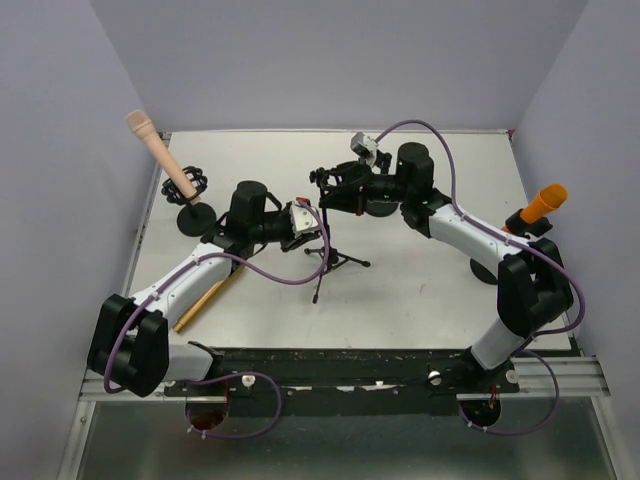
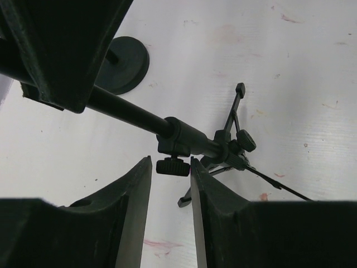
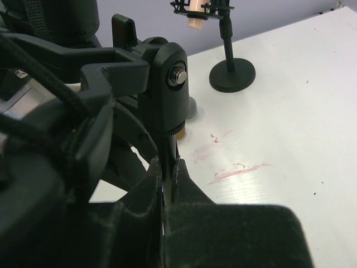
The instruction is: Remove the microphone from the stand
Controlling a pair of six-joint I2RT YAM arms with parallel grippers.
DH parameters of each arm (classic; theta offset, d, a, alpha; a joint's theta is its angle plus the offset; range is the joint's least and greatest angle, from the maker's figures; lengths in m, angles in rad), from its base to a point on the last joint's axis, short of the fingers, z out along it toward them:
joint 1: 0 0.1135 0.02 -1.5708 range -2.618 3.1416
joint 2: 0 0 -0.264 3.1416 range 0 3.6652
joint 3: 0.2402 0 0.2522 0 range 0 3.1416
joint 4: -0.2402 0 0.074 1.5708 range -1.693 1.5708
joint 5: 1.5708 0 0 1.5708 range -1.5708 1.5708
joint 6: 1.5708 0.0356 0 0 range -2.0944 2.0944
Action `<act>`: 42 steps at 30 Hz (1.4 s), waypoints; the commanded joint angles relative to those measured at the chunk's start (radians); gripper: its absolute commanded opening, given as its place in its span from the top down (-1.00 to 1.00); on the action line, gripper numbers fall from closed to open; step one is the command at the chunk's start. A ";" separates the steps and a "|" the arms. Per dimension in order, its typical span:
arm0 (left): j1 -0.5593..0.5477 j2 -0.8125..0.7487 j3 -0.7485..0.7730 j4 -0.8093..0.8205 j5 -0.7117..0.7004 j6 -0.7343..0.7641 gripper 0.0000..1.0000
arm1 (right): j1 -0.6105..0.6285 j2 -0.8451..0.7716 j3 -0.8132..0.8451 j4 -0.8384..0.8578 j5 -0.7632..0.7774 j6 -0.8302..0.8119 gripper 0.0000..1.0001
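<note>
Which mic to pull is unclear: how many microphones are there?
3: pink microphone far left, orange microphone at right, gold one lying on the table at front left; a fourth may hide at the centre stand.

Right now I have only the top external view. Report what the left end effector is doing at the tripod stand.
Observer: In the left wrist view the left end effector is open, one finger either side of the clamp knob on the pole of the tripod stand.
Operator: Now report the right one.
Observer: In the right wrist view the right end effector is shut on the thin rod just below the swivel joint.
Operator: Tell me whether a microphone is in that mount.
Observer: A grey mesh head shows beyond the swivel joint, but it is that of the gold microphone lying on the table; none is seen in the mount.
</note>
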 commanded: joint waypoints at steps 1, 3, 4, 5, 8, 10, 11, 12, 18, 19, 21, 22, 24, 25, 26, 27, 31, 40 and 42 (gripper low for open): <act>0.006 0.017 0.035 -0.056 0.052 0.034 0.29 | 0.000 0.024 -0.023 -0.084 0.011 0.011 0.99; 0.008 0.032 0.058 -0.092 0.059 0.028 0.49 | 0.000 0.021 -0.021 -0.090 0.009 0.002 0.99; 0.009 0.037 0.069 -0.107 0.063 0.017 0.58 | 0.000 0.021 -0.020 -0.094 0.009 -0.003 0.99; 0.015 0.038 0.077 -0.112 0.069 -0.006 0.67 | 0.000 0.018 -0.017 -0.102 0.009 -0.010 0.99; 0.037 0.044 0.106 -0.126 0.112 -0.125 0.86 | 0.000 0.014 -0.010 -0.119 -0.006 -0.035 0.99; 0.052 0.060 0.158 -0.161 0.160 -0.241 0.95 | 0.000 0.012 -0.010 -0.122 -0.017 -0.053 0.99; 0.061 0.073 0.184 -0.179 0.192 -0.301 0.96 | 0.001 0.010 -0.009 -0.121 -0.021 -0.063 0.99; 0.069 0.086 0.219 -0.207 0.222 -0.372 0.98 | 0.000 0.009 -0.006 -0.116 -0.021 -0.070 0.99; 0.057 0.118 0.316 -0.280 0.375 -0.667 1.00 | 0.000 -0.054 -0.044 0.008 -0.063 -0.138 0.99; 0.043 0.113 0.327 -0.335 0.384 -0.638 1.00 | 0.000 -0.069 -0.056 0.013 -0.066 -0.182 0.99; 0.038 0.129 0.342 -0.401 0.446 -0.616 1.00 | 0.000 -0.103 -0.087 0.028 -0.075 -0.190 0.99; 0.054 0.139 0.341 -0.411 0.486 -0.633 1.00 | 0.001 -0.118 -0.104 0.028 -0.074 -0.199 0.99; 0.104 0.194 0.325 -0.318 0.621 -0.796 1.00 | 0.007 -0.138 -0.125 0.010 -0.049 -0.246 0.99; 0.127 0.234 0.324 -0.258 0.691 -0.905 1.00 | 0.007 -0.141 -0.132 -0.010 -0.041 -0.282 0.99; 0.147 0.285 0.328 -0.191 0.726 -1.028 1.00 | 0.009 -0.146 -0.136 -0.042 -0.028 -0.334 0.99; 0.172 0.309 0.312 -0.094 0.747 -1.144 1.00 | 0.015 -0.148 -0.136 -0.073 -0.009 -0.377 0.99; 0.233 0.411 0.228 0.760 0.761 -1.908 1.00 | 0.030 -0.155 -0.118 -0.220 0.002 -0.516 0.99; 0.244 0.370 0.457 -0.139 0.591 -1.325 -0.07 | 0.029 -0.152 -0.110 -0.164 0.086 -0.430 0.99; 0.246 0.333 0.515 -0.439 0.467 -0.992 -0.10 | 0.023 -0.135 -0.096 -0.165 0.074 -0.387 0.99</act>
